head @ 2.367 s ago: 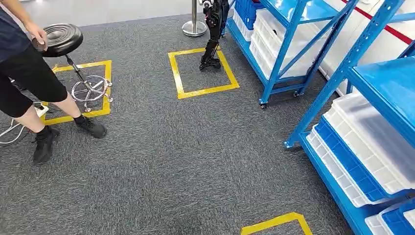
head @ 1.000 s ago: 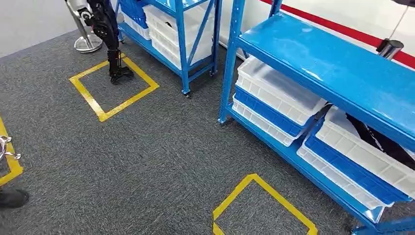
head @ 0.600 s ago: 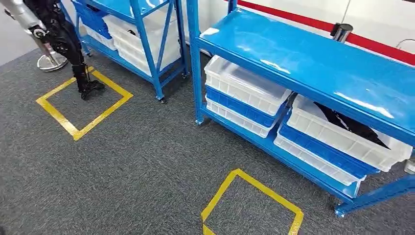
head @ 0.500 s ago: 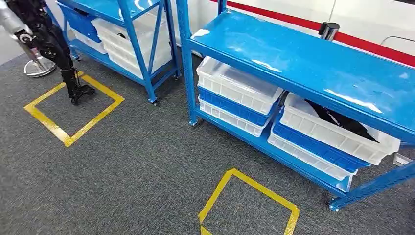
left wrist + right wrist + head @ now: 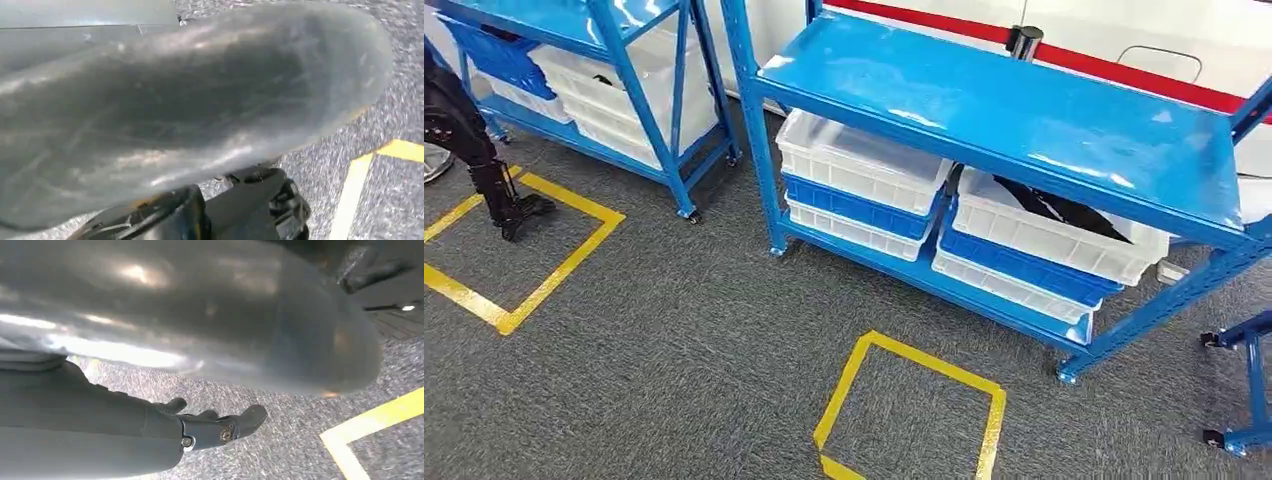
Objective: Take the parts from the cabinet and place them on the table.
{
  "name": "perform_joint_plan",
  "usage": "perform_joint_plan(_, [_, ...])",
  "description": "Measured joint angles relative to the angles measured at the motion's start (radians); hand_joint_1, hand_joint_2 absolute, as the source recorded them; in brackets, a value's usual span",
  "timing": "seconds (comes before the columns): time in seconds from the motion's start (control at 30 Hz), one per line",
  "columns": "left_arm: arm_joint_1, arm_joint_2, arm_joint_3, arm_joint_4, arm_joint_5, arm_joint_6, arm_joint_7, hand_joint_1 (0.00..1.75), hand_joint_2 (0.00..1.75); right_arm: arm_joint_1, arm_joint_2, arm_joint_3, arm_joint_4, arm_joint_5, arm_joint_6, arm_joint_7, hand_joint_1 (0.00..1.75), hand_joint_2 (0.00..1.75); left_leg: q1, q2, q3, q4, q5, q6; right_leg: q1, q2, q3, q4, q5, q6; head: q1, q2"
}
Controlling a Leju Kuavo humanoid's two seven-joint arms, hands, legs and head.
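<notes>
Overhead, cabinet [image 5: 984,110] holds black parts [image 5: 1064,210]; right hand [image 5: 215,427] empty, fingers apart; left unclear

Black parts [image 5: 1064,208] lie in the cabinet's [image 5: 1014,110] white bin [image 5: 1054,240].

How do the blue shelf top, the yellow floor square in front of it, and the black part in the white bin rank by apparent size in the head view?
1. Blue shelf top, largest.
2. Yellow floor square.
3. Black part, smallest, partly hidden under the shelf.
</notes>
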State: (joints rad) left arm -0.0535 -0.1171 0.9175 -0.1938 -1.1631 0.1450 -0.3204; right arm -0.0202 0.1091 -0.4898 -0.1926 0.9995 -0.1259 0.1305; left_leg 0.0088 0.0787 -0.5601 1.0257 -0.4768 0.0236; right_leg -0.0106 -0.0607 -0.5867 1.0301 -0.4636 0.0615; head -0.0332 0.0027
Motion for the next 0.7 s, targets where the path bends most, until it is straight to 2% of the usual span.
perform_joint_plan(0.03, [0.001, 0.0, 0.0, 0.0, 0.0, 0.0, 0.0, 0.0, 0.0, -0.004, 0.001, 0.0, 0.0, 0.0, 0.0, 0.0, 0.0, 0.0, -0.01, 0.01, 0.001, 0.002, -0.006, -0.008, 0.007, -0.024, 0.007, -0.019, 0.001, -0.007, 0.0, 0.0])
perform_joint_plan(0.07, [0.002, 0.0, 0.0, 0.0, 0.0, 0.0, -0.001, 0.0, 0.0, -0.006, 0.001, 0.0, 0.0, 0.001, 0.0, 0.0, 0.0, 0.0, -0.008, 0.016, 0.003, 0.0, -0.009, -0.015, 0.007, -0.006, 0.01, -0.022, 0.006, -0.016, -0.002, 0.0])
perform_joint_plan(0.13, [-0.003, 0.0, 0.0, 0.0, 0.0, 0.0, -0.002, 0.0, 0.0, -0.001, 0.001, 0.0, 0.0, 0.002, 0.0, -0.001, 0.0, 0.0, -0.004, 0.037, 0.016, -0.005, -0.011, -0.024, 0.011, 0.014, 0.0, -0.02, 0.008, -0.028, -0.001, 0.0])
perform_joint_plan(0.17, [-0.004, 0.0, 0.0, 0.0, 0.0, 0.0, -0.004, 0.0, 0.0, 0.0, 0.0, 0.0, 0.0, 0.002, 0.0, -0.001, 0.0, 0.0, -0.004, 0.048, 0.023, -0.006, -0.015, -0.032, 0.009, 0.027, 0.005, -0.028, 0.012, -0.035, 0.001, 0.0])
perform_joint_plan(0.2, [-0.005, 0.0, 0.0, 0.0, 0.0, 0.0, -0.005, 0.0, 0.0, 0.001, 0.001, 0.0, 0.0, 0.002, 0.0, -0.001, 0.0, 0.0, 0.004, 0.009, 0.02, 0.008, -0.024, -0.041, -0.012, 0.04, 0.02, -0.032, 0.018, -0.042, -0.003, 0.0])
perform_joint_plan(0.23, [-0.004, 0.0, 0.0, 0.0, 0.0, 0.0, -0.007, 0.0, 0.0, 0.001, 0.001, 0.0, 0.0, 0.003, 0.0, -0.001, 0.0, 0.0, 0.005, -0.04, 0.003, 0.051, -0.057, -0.043, -0.011, 0.048, 0.021, -0.032, 0.02, -0.047, -0.005, 0.0])
perform_joint_plan(0.27, [-0.002, 0.0, 0.0, 0.0, 0.0, 0.0, -0.007, 0.0, 0.0, 0.0, 0.001, 0.0, 0.0, 0.003, 0.0, -0.002, 0.0, 0.0, 0.005, -0.064, -0.028, 0.122, -0.1, -0.045, -0.011, 0.058, 0.021, -0.032, 0.021, -0.052, -0.007, 0.0])
perform_joint_plan(0.3, [-0.001, 0.0, 0.0, 0.0, 0.0, 0.0, -0.007, 0.0, 0.0, -0.001, 0.003, 0.0, 0.0, 0.003, 0.001, -0.002, 0.0, 0.0, 0.005, -0.075, -0.067, 0.205, -0.14, -0.048, -0.01, 0.071, 0.021, -0.032, 0.02, -0.053, -0.007, 0.0])
perform_joint_plan(0.33, [0.0, 0.0, 0.0, 0.0, -0.001, 0.0, -0.007, 0.0, 0.0, -0.001, 0.003, 0.0, 0.0, 0.005, 0.001, -0.003, 0.0, 0.0, 0.005, -0.08, -0.105, 0.281, -0.166, -0.05, -0.009, 0.086, 0.021, -0.031, 0.02, -0.053, -0.007, 0.0])
perform_joint_plan(0.37, [0.001, 0.0, 0.0, 0.0, -0.002, -0.001, -0.008, 0.0, 0.0, 0.0, 0.003, 0.0, 0.0, 0.006, 0.002, -0.005, 0.0, 0.0, 0.005, -0.081, -0.126, 0.315, -0.164, -0.051, -0.009, 0.101, 0.023, -0.031, 0.02, -0.053, -0.007, 0.0])
perform_joint_plan(0.4, [0.002, 0.0, 0.0, 0.0, -0.003, -0.001, -0.009, 0.0, 0.0, 0.001, 0.003, 0.0, 0.0, 0.006, 0.002, -0.005, 0.0, 0.0, 0.006, -0.081, -0.122, 0.295, -0.137, -0.05, -0.009, 0.116, 0.025, -0.03, 0.02, -0.053, -0.007, 0.0])
perform_joint_plan(0.43, [0.002, 0.0, 0.0, 0.0, -0.005, -0.001, -0.009, 0.0, 0.0, 0.001, 0.003, 0.0, 0.0, 0.007, 0.002, -0.006, 0.0, 0.0, 0.008, -0.083, -0.097, 0.231, -0.09, -0.049, -0.01, 0.133, 0.027, -0.029, 0.019, -0.052, -0.007, 0.0])
perform_joint_plan(0.47, [0.002, 0.0, 0.0, 0.0, -0.004, -0.001, -0.009, 0.0, 0.0, 0.001, 0.004, 0.0, 0.0, 0.008, 0.002, -0.006, 0.0, 0.0, 0.012, -0.091, -0.058, 0.142, -0.039, -0.049, -0.011, 0.148, 0.03, -0.029, 0.019, -0.052, -0.007, 0.0])
perform_joint_plan(0.5, [0.002, 0.001, 0.0, 0.0, -0.004, -0.001, -0.009, 0.0, 0.0, 0.001, 0.006, 0.0, 0.0, 0.009, 0.002, -0.007, 0.0, 0.0, 0.017, -0.117, -0.02, 0.055, 0.002, -0.049, -0.012, 0.163, 0.031, -0.028, 0.017, -0.048, -0.007, 0.0])
perform_joint_plan(0.53, [0.003, 0.001, 0.0, 0.0, -0.005, -0.001, -0.009, 0.0, 0.0, 0.0, 0.006, 0.0, 0.0, 0.009, 0.002, -0.007, 0.0, 0.0, 0.025, -0.186, -0.002, 0.012, -0.001, -0.05, -0.008, 0.172, 0.025, -0.024, 0.015, -0.043, -0.007, 0.0])
perform_joint_plan(0.57, [0.002, 0.001, 0.0, 0.001, -0.005, -0.001, -0.01, 0.0, 0.0, -0.003, 0.006, 0.0, 0.0, 0.009, 0.002, -0.007, 0.0, 0.0, 0.022, -0.174, -0.007, 0.005, 0.0, -0.046, -0.004, 0.183, 0.019, -0.02, 0.014, -0.036, -0.005, 0.0])
perform_joint_plan(0.63, [-0.002, 0.001, 0.0, 0.0, -0.006, -0.002, -0.01, 0.0, 0.0, 0.002, 0.006, 0.0, 0.0, 0.009, 0.002, -0.008, 0.0, 0.0, 0.01, -0.154, -0.006, 0.006, 0.001, -0.032, -0.014, 0.202, 0.007, -0.03, 0.021, -0.021, -0.007, 0.0])
perform_joint_plan(0.67, [-0.002, 0.001, 0.0, 0.0, -0.006, -0.001, -0.01, 0.0, 0.0, 0.004, 0.006, 0.0, 0.0, 0.009, 0.002, -0.008, 0.0, 0.0, 0.011, -0.141, -0.004, 0.001, 0.005, -0.024, -0.014, 0.213, -0.002, -0.034, 0.023, -0.014, -0.007, 0.0])
perform_joint_plan(0.7, [-0.003, 0.001, 0.0, 0.0, -0.007, -0.001, -0.01, 0.0, 0.0, 0.006, 0.005, 0.0, 0.0, 0.009, 0.002, -0.009, 0.0, 0.0, 0.016, -0.128, -0.003, -0.009, 0.013, -0.013, -0.012, 0.182, -0.004, -0.021, 0.019, -0.012, -0.005, 0.0])
